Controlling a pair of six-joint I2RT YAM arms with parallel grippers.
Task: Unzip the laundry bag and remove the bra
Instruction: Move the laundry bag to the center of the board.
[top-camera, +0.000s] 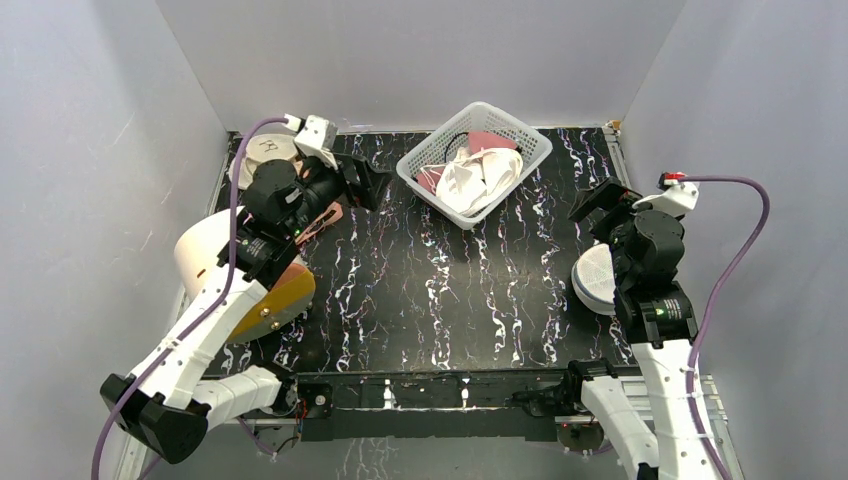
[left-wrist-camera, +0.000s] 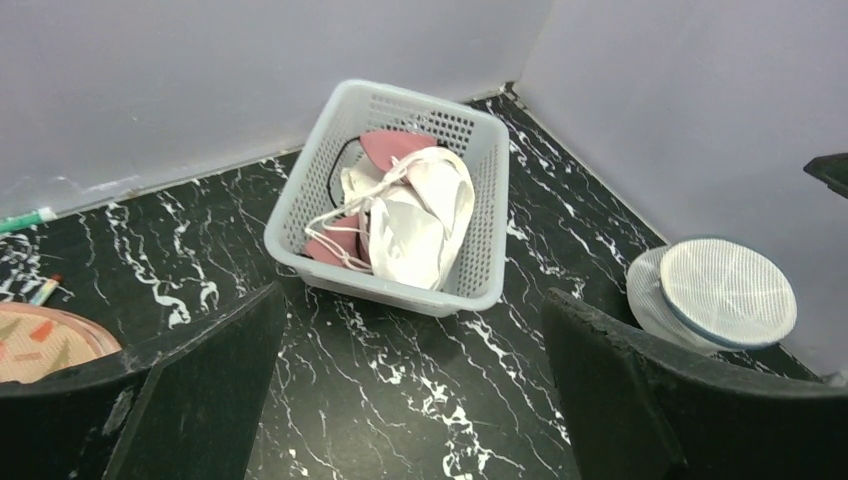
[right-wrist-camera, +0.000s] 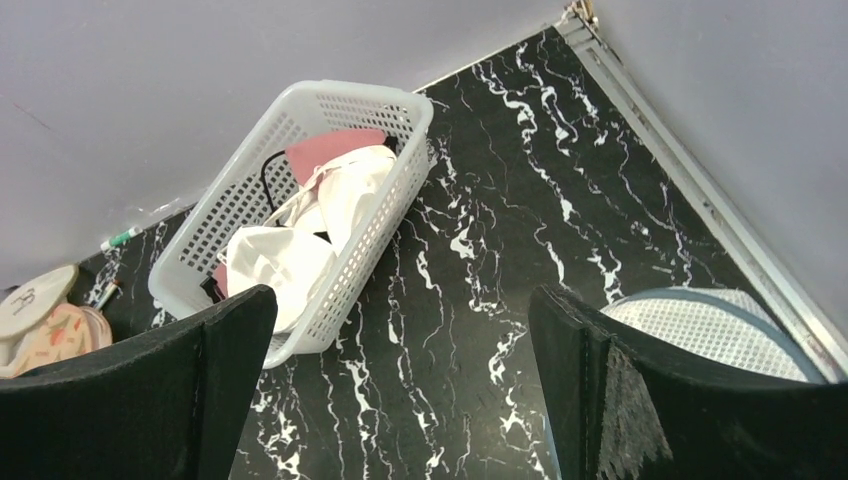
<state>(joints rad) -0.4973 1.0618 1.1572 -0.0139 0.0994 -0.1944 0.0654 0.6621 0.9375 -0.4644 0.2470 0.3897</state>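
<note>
1. Both end effectors are released. The left gripper (left-wrist-camera: 412, 293) has its jaws spread wide with nothing between them. The right gripper (right-wrist-camera: 402, 295) is the same, fingers parted above the table (top-camera: 420, 290).
2. We find the laundry bag (top-camera: 592, 280) on the right side of the table, just beside the right arm (top-camera: 650, 260). That arm covers the bag's right part in the top view.
3. Looks: a small round white mesh case of two shallow domed halves, with a blue-grey band round the rim. In the left wrist view the upper half sits a little off-centre on the lower. We cannot tell whether the zipper is run shut, or what is inside.
4. Heading: it lies flat, dome up. The outline is round, so we make out no long axis, and we cannot tell where the zipper pull sits.
5. Around: a white lattice basket (top-camera: 440, 136) stands at the back centre, well apart from the bag. It holds a white cloth (top-camera: 480, 178) and pink pieces (top-camera: 492, 140). A cream cylinder (top-camera: 200, 250) with an orange base lies on its side at the left, under the left arm (top-camera: 200, 340). A peach floral pad (left-wrist-camera: 40, 345) lies near the left gripper.
6. In the way: the right arm overhangs the bag.
</note>
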